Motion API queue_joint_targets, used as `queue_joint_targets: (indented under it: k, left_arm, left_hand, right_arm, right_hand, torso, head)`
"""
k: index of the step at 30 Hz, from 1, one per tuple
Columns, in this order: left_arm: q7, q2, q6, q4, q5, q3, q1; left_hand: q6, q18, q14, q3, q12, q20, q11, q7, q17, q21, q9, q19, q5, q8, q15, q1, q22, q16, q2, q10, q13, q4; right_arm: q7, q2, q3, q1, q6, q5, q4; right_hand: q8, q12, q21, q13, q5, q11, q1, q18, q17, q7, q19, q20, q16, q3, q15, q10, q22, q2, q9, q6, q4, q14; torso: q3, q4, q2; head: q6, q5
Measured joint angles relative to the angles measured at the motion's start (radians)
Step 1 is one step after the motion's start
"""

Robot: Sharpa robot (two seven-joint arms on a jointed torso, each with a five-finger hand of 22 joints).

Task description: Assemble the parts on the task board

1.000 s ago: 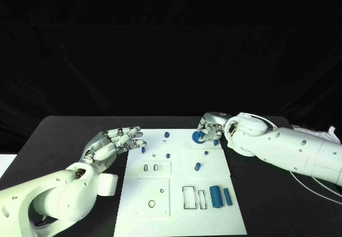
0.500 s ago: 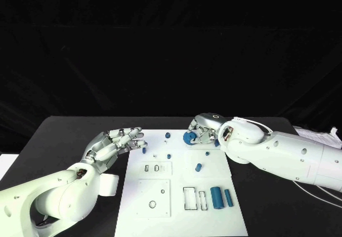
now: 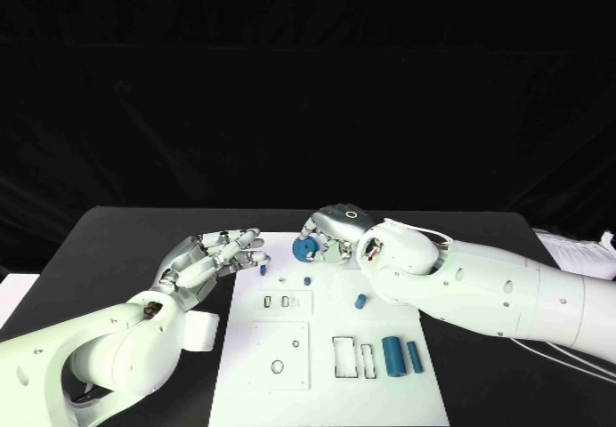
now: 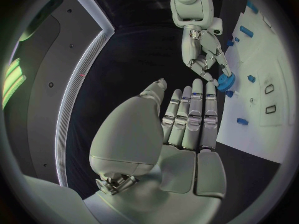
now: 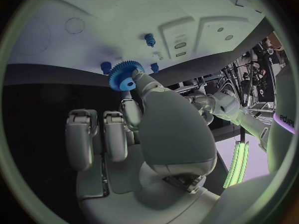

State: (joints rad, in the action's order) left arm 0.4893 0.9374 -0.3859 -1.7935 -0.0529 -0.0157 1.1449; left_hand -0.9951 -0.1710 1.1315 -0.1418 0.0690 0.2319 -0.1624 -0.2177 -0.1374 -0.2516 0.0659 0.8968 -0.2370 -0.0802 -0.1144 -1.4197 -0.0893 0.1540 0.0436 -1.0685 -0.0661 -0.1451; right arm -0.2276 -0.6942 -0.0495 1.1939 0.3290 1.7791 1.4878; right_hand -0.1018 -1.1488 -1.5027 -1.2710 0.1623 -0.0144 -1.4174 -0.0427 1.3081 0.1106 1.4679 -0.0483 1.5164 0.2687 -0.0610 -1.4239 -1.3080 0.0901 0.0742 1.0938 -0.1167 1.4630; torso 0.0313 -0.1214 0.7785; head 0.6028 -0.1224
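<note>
On the left, the left hand (image 3: 206, 261) hovers just beside the left edge of the white board (image 3: 334, 374), palm sideways, holding nothing, its fingers (image 4: 196, 114) stretched out side by side and pointing toward the board's far left corner. A small blue peg (image 3: 263, 268) stands on the board just past those fingertips. Farther right, near the far edge of the board, the right hand (image 3: 336, 233) holds a blue gear (image 3: 305, 250) pinched in its fingers (image 5: 138, 79); the gear sits just above the board, close to the left hand's fingertips but apart from them. Below it on the board are another small blue peg (image 3: 307, 280) and a short blue piece (image 3: 360, 301). Toward the near right part of the board, two blue cylinders (image 3: 401, 356) lie side by side next to a pair of rectangular slots (image 3: 352, 357). The board rests on the black surface (image 3: 116, 240).
</note>
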Motion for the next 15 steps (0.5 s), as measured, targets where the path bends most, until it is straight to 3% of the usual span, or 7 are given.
queue_joint_targets:
  k: [6, 15]
  left_arm:
    - [-0.001, -0.001, 0.0, 0.002, 0.0, 0.0, 0.0]
    - [-0.002, -0.001, 0.001, 0.002, 0.0, 0.0, 0.0]
  left_hand:
    - [0.0, 0.0, 0.0, 0.0, 0.0, 0.0, 0.0, 0.0, -0.001, 0.0, 0.0, 0.0, 0.0, 0.0, 0.0, 0.0, 0.0, 0.0, 0.0, 0.0, 0.0, 0.0]
    - [0.0, 0.0, 0.0, 0.0, 0.0, 0.0, 0.0, 0.0, -0.001, 0.0, 0.0, 0.0, 0.0, 0.0, 0.0, 0.0, 0.001, 0.0, 0.0, 0.0, 0.0, 0.0]
  right_arm:
    - [-0.006, 0.051, 0.011, -0.013, 0.0, 0.021, -0.051]
    - [-0.008, 0.084, 0.014, -0.019, -0.008, 0.033, -0.098]
  right_hand:
    - [0.0, 0.005, 0.0, 0.0, 0.0, 0.0, 0.004, 0.0, 0.0, 0.0, 0.0, 0.0, 0.0, 0.002, 0.0, 0.0, 0.0, -0.004, 0.0, 0.0, 0.002, 0.0]
    - [0.0, 0.011, 0.0, 0.0, -0.012, 0.0, 0.004, -0.001, 0.0, 0.0, 0.0, 0.0, 0.0, 0.005, 0.0, 0.0, 0.0, -0.004, 0.0, 0.0, 0.005, 0.0]
  torso:
    - [-0.0001, -0.0015, 0.0]
    - [-0.0003, -0.0006, 0.0]
  head:
    - [0.003, 0.004]
    - [0.007, 0.009]
